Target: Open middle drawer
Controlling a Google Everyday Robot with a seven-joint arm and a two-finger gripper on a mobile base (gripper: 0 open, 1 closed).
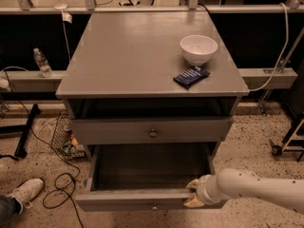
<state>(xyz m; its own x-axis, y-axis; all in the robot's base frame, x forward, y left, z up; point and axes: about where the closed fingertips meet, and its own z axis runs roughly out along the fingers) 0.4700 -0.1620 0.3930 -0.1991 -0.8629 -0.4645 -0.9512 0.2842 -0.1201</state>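
Observation:
The middle drawer (128, 198) is pulled well out of the grey cabinet (142, 61), and its dark inside shows. Its small round knob (153, 206) sits at the centre of the front. My gripper (192, 194) is at the right end of the drawer's front panel. One cream finger (192, 184) is inside the rim and the other is outside, clamped on the panel's top edge. The white arm (256, 190) reaches in from the right. Above it is the taller drawer front (118, 129) with its knob (153, 133). No drawer is seen below.
A white bowl (198, 48) and a dark blue packet (191, 76) sit on the cabinet top. On the left floor are a black cable (57, 189), a person's shoe (24, 192) and a water bottle (42, 62) on a ledge. A wheeled stand (287, 141) is on the right.

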